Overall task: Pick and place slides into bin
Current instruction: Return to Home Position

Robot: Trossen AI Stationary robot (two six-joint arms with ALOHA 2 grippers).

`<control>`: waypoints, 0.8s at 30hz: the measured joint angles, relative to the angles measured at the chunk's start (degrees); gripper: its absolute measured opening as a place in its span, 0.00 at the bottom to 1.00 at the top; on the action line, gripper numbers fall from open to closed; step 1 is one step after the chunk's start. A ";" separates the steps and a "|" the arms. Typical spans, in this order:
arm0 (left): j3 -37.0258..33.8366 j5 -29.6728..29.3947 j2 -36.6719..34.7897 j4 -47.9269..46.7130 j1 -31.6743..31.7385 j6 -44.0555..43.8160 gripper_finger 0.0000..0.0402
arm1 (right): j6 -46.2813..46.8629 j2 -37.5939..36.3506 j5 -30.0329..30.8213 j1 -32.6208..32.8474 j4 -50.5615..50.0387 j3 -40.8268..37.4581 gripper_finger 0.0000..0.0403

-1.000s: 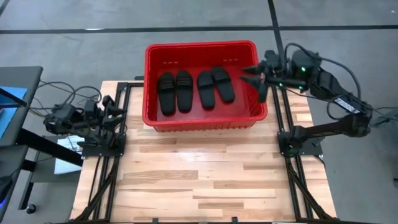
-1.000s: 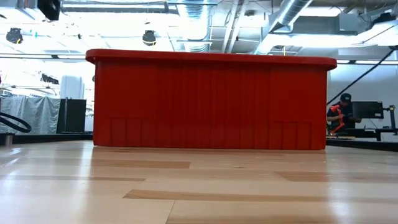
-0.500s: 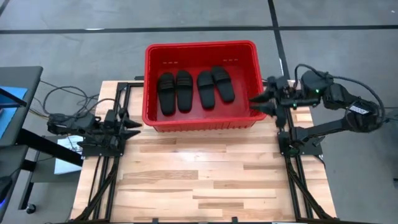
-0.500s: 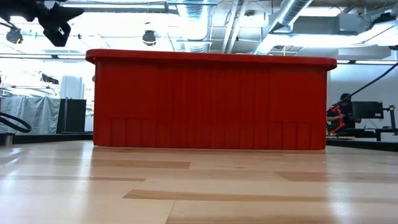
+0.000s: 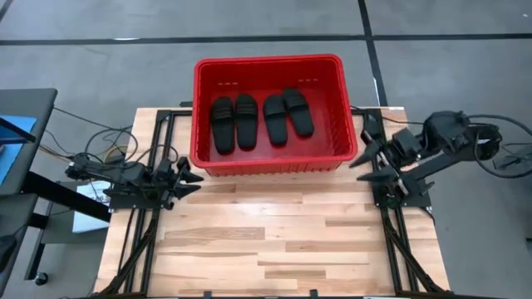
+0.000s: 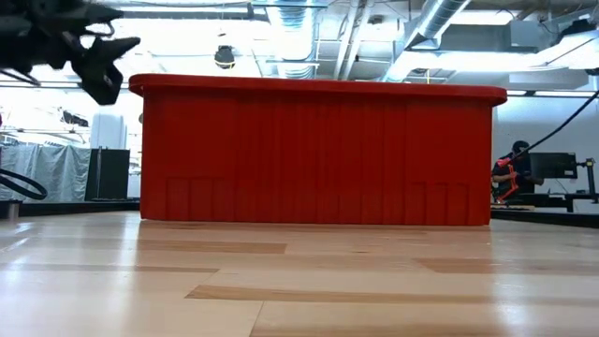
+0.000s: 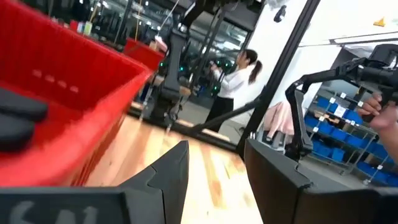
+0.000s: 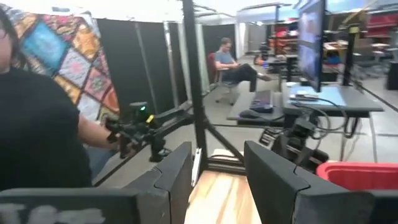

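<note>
Lying in the bin [image 5: 268, 60], 4 slides [image 5: 246, 121] are judged light, soft, strap-grippable; left gripper [image 5: 190, 175], right gripper [image 5: 366, 163] are spread, empty.

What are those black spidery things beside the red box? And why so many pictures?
Those are two robot arms. Each ends in a gripper, a kind of pincer. The left gripper and the right gripper are at the sides of the wooden table, both open, holding nothing. One picture looks straight down, one looks level across the table, and two come from cameras on the arms' wrists. On the table stands a red bin with four black slides lying inside.
</note>
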 joint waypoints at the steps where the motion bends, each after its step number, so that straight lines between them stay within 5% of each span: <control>1: -0.90 0.01 0.00 0.87 0.00 -0.50 0.36 | -0.41 -1.13 0.00 0.78 0.37 -1.53 0.34; 17: -2.82 -3.57 0.02 5.25 -0.02 1.21 0.36 | 1.71 -38.11 -5.80 5.89 11.00 -40.50 0.34; 24: -2.82 -5.39 0.04 4.62 -0.02 3.81 0.36 | 2.29 -48.52 -6.01 7.47 12.52 -53.73 0.34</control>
